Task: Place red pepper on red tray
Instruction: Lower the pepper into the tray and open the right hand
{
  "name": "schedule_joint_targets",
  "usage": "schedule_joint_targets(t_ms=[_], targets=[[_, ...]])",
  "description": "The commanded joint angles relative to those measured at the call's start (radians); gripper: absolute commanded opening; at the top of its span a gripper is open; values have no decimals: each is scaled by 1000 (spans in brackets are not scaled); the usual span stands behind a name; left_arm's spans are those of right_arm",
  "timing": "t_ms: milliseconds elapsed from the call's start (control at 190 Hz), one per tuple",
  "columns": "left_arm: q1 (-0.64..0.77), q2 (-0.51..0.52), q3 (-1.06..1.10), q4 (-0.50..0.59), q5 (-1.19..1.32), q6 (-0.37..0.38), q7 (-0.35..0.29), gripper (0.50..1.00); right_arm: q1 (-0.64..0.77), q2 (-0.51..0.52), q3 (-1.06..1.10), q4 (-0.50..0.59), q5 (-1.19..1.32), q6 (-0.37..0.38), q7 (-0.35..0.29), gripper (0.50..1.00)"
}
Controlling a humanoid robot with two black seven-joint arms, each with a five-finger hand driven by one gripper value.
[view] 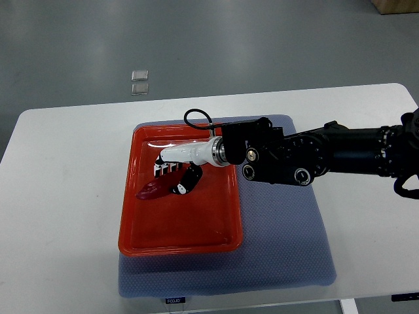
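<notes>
Holding the glossy dark-red pepper [153, 190] low over the left-middle floor of the shallow red plastic tray [180, 242], the right hand [175, 171], fingers curled around it, seemingly needs only to release.

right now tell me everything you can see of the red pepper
The red pepper is a small, dark red, glossy, elongated piece lying roughly flat, pointing left, inside the red tray, in its upper left part. Its right end sits under the fingers of the right robot hand, which curl over it. Whether it rests on the tray floor or hangs just above it cannot be told.
</notes>
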Motion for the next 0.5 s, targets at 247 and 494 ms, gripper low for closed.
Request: schedule_joint_targets(t_ms=[247,494], targets=[[0,0,0,0,0,0,0,1000,1,0,3,2,17,5,1,829],[0,0,0,0,0,0,0,1000,7,-4,74,2,21,28,3,913]])
